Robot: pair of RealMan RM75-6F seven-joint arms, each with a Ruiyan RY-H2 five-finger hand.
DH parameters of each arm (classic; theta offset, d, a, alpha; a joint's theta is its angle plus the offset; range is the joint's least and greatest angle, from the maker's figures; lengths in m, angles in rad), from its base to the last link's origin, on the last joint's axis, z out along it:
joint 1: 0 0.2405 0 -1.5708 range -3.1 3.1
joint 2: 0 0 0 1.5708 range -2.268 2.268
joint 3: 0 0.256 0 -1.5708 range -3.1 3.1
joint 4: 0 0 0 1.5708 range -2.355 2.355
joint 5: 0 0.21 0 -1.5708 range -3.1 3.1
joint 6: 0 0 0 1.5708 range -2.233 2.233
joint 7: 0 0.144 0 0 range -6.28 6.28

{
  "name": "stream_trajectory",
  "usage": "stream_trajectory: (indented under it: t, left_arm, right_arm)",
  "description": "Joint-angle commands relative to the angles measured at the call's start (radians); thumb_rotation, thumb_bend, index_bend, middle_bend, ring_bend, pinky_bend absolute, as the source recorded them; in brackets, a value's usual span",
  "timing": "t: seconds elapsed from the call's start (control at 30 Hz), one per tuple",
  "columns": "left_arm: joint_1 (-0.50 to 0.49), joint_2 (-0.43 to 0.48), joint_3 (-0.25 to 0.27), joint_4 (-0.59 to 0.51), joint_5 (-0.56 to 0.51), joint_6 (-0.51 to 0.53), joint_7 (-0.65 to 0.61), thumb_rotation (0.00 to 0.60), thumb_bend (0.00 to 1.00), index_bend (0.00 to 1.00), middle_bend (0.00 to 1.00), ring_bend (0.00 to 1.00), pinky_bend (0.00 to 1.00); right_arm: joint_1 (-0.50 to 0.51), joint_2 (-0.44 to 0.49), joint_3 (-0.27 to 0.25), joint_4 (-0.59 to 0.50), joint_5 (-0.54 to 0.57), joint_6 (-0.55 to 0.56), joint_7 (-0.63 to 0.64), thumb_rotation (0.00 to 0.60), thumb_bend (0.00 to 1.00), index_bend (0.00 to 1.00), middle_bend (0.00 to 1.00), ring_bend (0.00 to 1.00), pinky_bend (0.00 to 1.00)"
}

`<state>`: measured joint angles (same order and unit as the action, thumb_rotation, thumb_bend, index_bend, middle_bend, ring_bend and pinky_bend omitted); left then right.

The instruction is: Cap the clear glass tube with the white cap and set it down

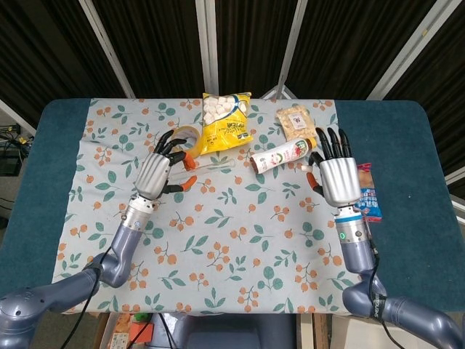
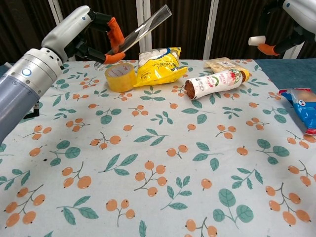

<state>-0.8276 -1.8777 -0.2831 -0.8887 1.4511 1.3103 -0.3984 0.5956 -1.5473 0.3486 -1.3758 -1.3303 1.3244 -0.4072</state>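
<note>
My left hand [image 1: 154, 174] [image 2: 79, 34] pinches the clear glass tube [image 2: 145, 25] between orange-tipped fingers, holding it in the air over the tape roll. The tube slants up and to the right, its open end highest. My right hand [image 1: 336, 178] is raised at the right side near the bottle and pinches the small white cap [image 2: 255, 40] between thumb and a finger. In the chest view only the edge of that hand [image 2: 296, 10] shows at the top right corner. Cap and tube are well apart.
On the floral cloth [image 2: 158, 148] lie a yellow tape roll [image 2: 120, 77], a yellow snack bag [image 1: 227, 122], a lying bottle [image 1: 283, 154], a small snack packet [image 1: 296, 120] and a blue packet [image 1: 367, 200]. The cloth's near half is bare.
</note>
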Motion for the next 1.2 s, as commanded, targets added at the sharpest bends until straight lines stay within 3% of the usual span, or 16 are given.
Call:
stream_trajectory:
  t: [0.03, 0.53, 0.83, 1.2]
  left_arm:
    - [-0.012, -0.016, -0.008, 0.011, -0.011, -0.016, 0.007, 0.6, 0.67, 0.71, 0.76, 0.22, 0.0]
    - [-0.036, 0.029, 0.011, -0.041, -0.003, -0.073, 0.078, 0.6, 0.67, 0.71, 0.76, 0.22, 0.01]
    - [-0.034, 0.051, -0.008, -0.123, -0.051, -0.109, 0.147, 0.6, 0.67, 0.71, 0.76, 0.22, 0.01]
    - [-0.03, 0.054, -0.029, -0.177, -0.087, -0.114, 0.202, 0.6, 0.67, 0.71, 0.76, 0.22, 0.01]
  right_arm:
    - [0.018, -0.003, -0.006, 0.029, -0.037, 0.018, 0.009, 0.6, 0.39, 0.61, 0.12, 0.0, 0.01]
    - [0.118, 0.002, 0.002, 0.122, -0.154, 0.037, 0.018, 0.6, 0.4, 0.61, 0.12, 0.0, 0.01]
    - [0.144, 0.0, -0.051, 0.209, -0.277, 0.102, 0.02, 0.6, 0.4, 0.61, 0.12, 0.0, 0.01]
    - [0.144, -0.029, -0.086, 0.257, -0.304, 0.13, 0.04, 0.6, 0.4, 0.61, 0.12, 0.0, 0.01]
